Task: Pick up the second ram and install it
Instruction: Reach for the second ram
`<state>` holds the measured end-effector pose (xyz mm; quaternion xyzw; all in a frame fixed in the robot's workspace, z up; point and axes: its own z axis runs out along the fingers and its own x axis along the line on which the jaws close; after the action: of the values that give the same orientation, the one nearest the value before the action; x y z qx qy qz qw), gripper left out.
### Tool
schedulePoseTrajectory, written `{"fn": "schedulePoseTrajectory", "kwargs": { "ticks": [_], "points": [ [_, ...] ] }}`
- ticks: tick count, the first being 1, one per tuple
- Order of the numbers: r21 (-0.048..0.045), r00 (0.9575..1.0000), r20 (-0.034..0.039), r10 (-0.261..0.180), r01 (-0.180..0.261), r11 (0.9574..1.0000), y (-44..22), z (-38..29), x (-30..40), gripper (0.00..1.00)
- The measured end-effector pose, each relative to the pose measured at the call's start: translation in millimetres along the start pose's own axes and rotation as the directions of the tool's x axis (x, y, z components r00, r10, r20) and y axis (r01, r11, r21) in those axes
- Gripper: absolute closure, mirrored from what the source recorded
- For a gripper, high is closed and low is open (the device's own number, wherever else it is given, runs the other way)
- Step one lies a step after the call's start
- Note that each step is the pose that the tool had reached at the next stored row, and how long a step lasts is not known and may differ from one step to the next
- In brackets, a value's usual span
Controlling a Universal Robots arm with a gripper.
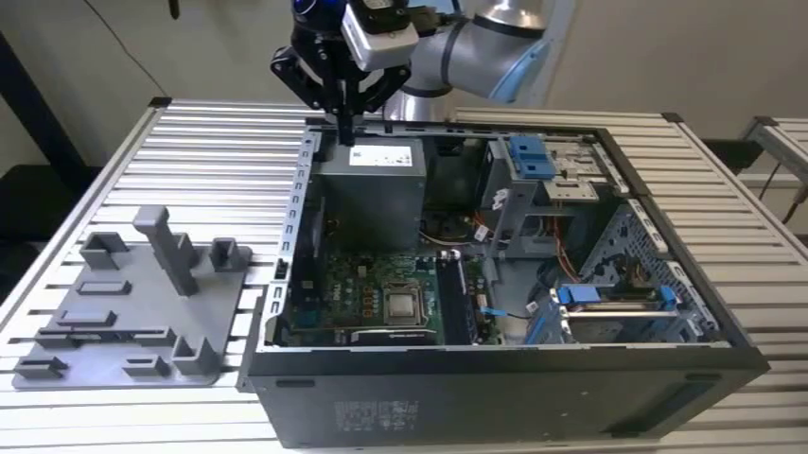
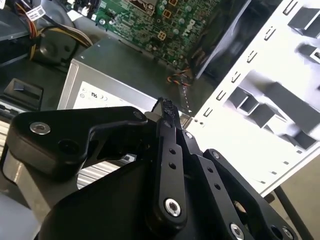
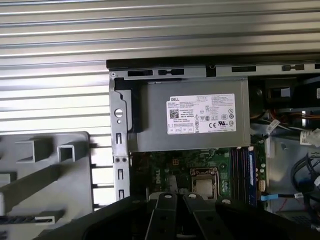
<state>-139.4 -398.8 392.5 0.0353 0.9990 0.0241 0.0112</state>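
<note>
hand (image 1: pixel 343 134) closed | above power supply (image 1: pixel 369 194); grey tray (image 1: pixel 132 317) beside case (image 1: pixel 505 397)

Dark, narrow second ram (image 1: pixel 108 331) in grey tray (image 1: pixel 215 312)

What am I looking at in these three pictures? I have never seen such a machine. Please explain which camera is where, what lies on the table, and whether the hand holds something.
This is one robot arm with a two-fingered hand. The exterior view comes from a camera that stands off the arm. Both wrist views come from cameras that ride on the arm near the hand.

On the ribbed metal table lies an open PC case. Its grey power supply and green motherboard are exposed. Beside the case, at the exterior view's left, sits a grey plastic tray with upright posts.

The hand hangs over the edge of the power supply, close to the case wall. In the second wrist view its fingers are pressed together, and I see nothing between them.
</note>
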Motion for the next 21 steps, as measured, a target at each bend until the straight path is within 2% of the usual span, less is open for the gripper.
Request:
{"fn": "schedulePoseTrajectory", "kwargs": {
  "ticks": [6,21],
  "points": [
    [-0.0001,1.0,0.0,0.0,0.0,1.0,-0.4,0.0,6.5,0.89],
    [0.0001,1.0,0.0,0.0,0.0,1.0,-1.1,0.4,15.0,0.89]
  ]
}}
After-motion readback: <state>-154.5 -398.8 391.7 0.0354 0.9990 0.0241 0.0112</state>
